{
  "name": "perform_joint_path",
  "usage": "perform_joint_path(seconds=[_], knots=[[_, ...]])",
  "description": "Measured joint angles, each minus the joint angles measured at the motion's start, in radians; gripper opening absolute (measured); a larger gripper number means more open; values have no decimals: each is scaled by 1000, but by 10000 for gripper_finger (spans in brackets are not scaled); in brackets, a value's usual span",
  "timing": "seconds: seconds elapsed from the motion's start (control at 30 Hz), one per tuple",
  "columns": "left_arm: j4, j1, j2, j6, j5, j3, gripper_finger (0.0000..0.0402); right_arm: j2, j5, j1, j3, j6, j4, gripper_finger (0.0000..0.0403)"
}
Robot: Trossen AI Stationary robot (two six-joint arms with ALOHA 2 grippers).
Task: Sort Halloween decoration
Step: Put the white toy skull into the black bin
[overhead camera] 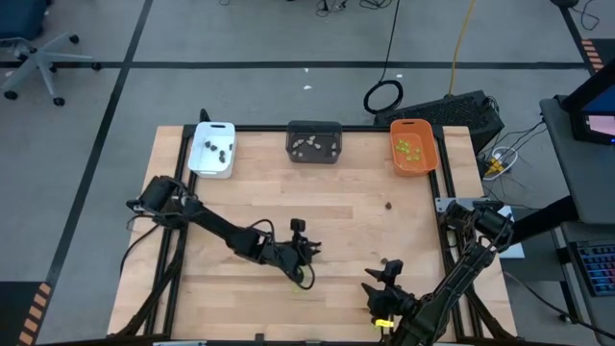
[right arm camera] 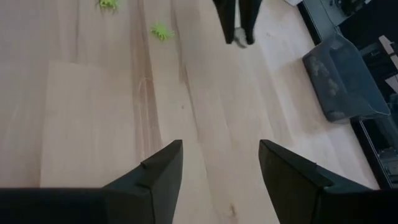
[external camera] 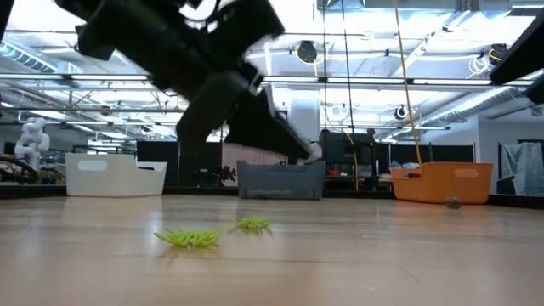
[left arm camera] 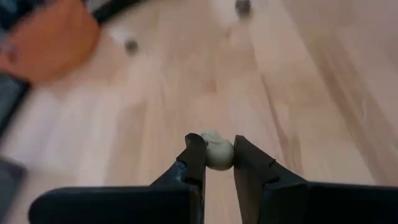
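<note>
Our left gripper [left arm camera: 216, 152] pinches a beige piece [left arm camera: 217, 151] above the tabletop's [overhead camera: 336, 207] middle. Two green pieces [external camera: 194, 237] lie beneath it. Our right gripper [right arm camera: 219, 163] waits, fingers spread and empty, near the front edge.

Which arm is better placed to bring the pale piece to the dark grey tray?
The left: its gripper already pinches the pale piece. The right gripper is open, empty, farther from the dark grey tray.

A pale beige piece [left arm camera: 217, 151] sits pinched between the left end effector's fingers [left arm camera: 195, 163]. Two lime green spiky pieces [external camera: 189, 237] [external camera: 252, 224] lie at lower centre of the surface [external camera: 382, 255].
</note>
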Motion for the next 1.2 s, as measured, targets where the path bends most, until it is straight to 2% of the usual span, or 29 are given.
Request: perform_joint_path(seconds=[0.13, 0.33, 0.43, 0.57, 1.07, 1.2], knots=[[11, -11, -13, 193, -2, 1, 45, 0, 3, -1, 0, -1, 0, 199], [45, -36, -14, 606, -13, 1, 45, 0, 4, -1, 0, -3, 0, 199], [43, -46, -14, 730, -14, 1, 46, 0, 4, -1, 0, -3, 0, 199], [45, -54, -14, 768, -15, 1, 47, 0, 4, -1, 0, -3, 0, 199], [46, -57, -14, 764, -18, 1, 48, 0, 4, -1, 0, -3, 0, 199], [51, -57, -15, 715, -18, 2, 48, 0, 4, -1, 0, -3, 0, 199]])
